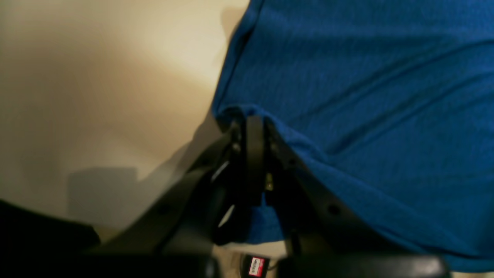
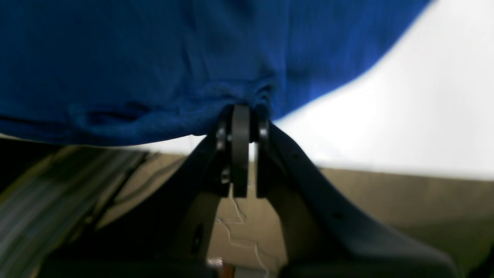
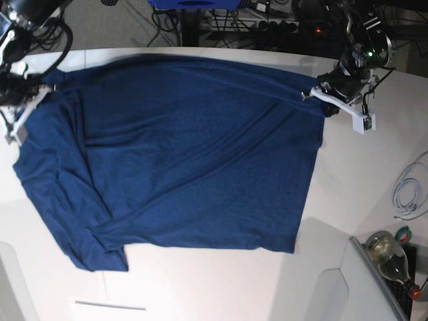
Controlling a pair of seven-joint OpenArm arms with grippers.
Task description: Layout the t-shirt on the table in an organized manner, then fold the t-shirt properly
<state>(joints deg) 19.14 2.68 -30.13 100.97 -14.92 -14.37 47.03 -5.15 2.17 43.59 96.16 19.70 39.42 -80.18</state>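
The dark blue t-shirt [image 3: 187, 154] lies spread over the white table [image 3: 221, 281], creased, with one bunched side at the base view's left. My left gripper [image 3: 319, 92] is at the shirt's far right corner. In the left wrist view it [image 1: 251, 121] is shut on the cloth's edge [image 1: 366, 96], above the table [image 1: 96, 77]. My right gripper [image 3: 45, 85] is at the far left corner. The right wrist view has it [image 2: 241, 112] shut on a puckered fold of the t-shirt [image 2: 154, 58], near the table's edge [image 2: 424, 108].
A coiled white cable [image 3: 406, 190] lies at the table's right side. A glass bottle [image 3: 391, 254] sits in the corner beyond a grey panel. Cables and a power strip [image 3: 267, 27] run behind the far edge.
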